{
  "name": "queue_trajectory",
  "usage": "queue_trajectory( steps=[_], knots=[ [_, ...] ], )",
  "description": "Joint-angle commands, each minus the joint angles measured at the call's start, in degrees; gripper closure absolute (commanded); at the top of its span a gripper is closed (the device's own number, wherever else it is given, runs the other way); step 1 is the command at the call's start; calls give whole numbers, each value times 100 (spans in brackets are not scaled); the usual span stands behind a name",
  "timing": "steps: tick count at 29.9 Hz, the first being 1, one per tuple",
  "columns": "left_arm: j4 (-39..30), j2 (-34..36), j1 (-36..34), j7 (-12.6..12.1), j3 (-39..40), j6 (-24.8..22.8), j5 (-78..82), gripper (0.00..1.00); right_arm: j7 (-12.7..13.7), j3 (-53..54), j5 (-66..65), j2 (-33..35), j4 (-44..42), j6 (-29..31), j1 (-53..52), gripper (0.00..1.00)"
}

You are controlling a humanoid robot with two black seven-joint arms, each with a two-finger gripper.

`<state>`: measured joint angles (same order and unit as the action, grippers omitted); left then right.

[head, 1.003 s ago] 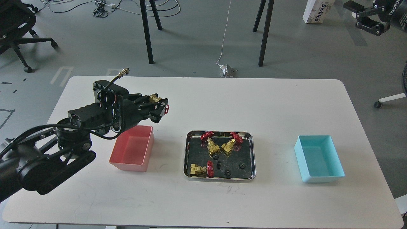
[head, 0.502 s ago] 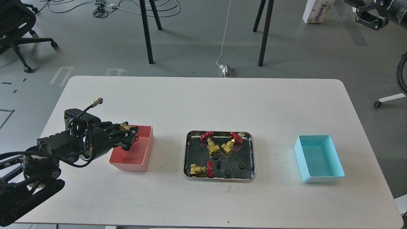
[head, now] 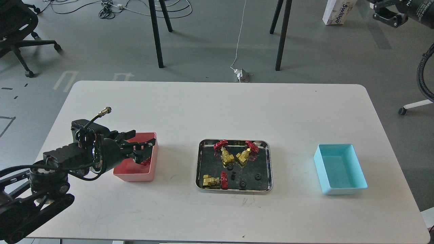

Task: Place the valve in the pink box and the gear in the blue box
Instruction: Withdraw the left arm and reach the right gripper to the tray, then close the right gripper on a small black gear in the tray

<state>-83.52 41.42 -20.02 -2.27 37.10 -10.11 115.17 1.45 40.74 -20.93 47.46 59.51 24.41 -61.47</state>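
My left gripper (head: pixel 139 147) hangs over the pink box (head: pixel 134 177) with its fingers spread open. A bit of the red handwheel of a valve (head: pixel 146 162) shows inside the box just under the fingers; its brass body is hidden. Three more valves lie in the steel tray (head: pixel 200 162): two at the back (head: pixel 225 155) (head: pixel 244 154) and one at the front left (head: pixel 213 181). Tiny black gears (head: pixel 230 167) (head: pixel 257 176) (head: pixel 242 184) lie among them. The blue box (head: pixel 339 190) stands empty at the right. My right gripper (head: pixel 386 15) is off the table at the top right, dark and small.
A small black oblong piece (head: pixel 233 176) lies in the tray between the gears. The white table (head: pixel 217 108) has a rounded edge; black stand legs (head: pixel 156 34) and cables are on the floor beyond it.
My left gripper came down from above the table to the pink box and opened; the valve left it and lies in the box. The pink box slid slightly left.
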Motion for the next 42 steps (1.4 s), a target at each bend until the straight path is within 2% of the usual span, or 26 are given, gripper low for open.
queue_trajectory(
  steps=[1, 3, 6, 10, 19, 24, 27, 31, 36, 42],
  knots=[
    [72, -108, -71, 7, 498, 10, -415, 6, 31, -74, -270, -8, 113, 82, 29, 1],
    [265, -204, -168, 7, 1077, 1, -845, 6, 22, -363, -822, -61, 420, 169, 12, 1],
    [494, -319, -667, -19, 1755, -8, -1636, 6, 13, -917, -1981, -79, 1096, 319, 3, 1],
    [740, -302, -1441, -46, 2055, 27, -2717, 6, -48, -1672, -3423, -87, 1748, 359, 12, 1],
    [1504, -126, -2997, -55, 2267, 62, -3703, 6, -909, -3974, -5895, -597, 2241, 359, -506, 1],
    [1874, -117, -3595, -63, 2267, 185, -4309, 6, -1208, -5091, -6520, -1106, 2258, 359, -1077, 2],
    [1883, -108, -3754, -63, 2267, 220, -4398, 6, -1279, -5619, -6766, -1606, 2145, 359, -1315, 2],
    [1997, -117, -3921, -63, 2267, 229, -4407, 6, -1288, -6042, -6863, -2344, 1566, 359, -1324, 2],
    [2015, -117, -4088, -63, 2311, 238, -4416, 6, -1296, -6236, -6863, -3206, 467, 359, -1061, 2],
    [2068, -108, -4167, -63, 2311, 247, -4425, 6, -1305, -6245, -6863, -3883, -149, 359, -815, 3]
  ],
)
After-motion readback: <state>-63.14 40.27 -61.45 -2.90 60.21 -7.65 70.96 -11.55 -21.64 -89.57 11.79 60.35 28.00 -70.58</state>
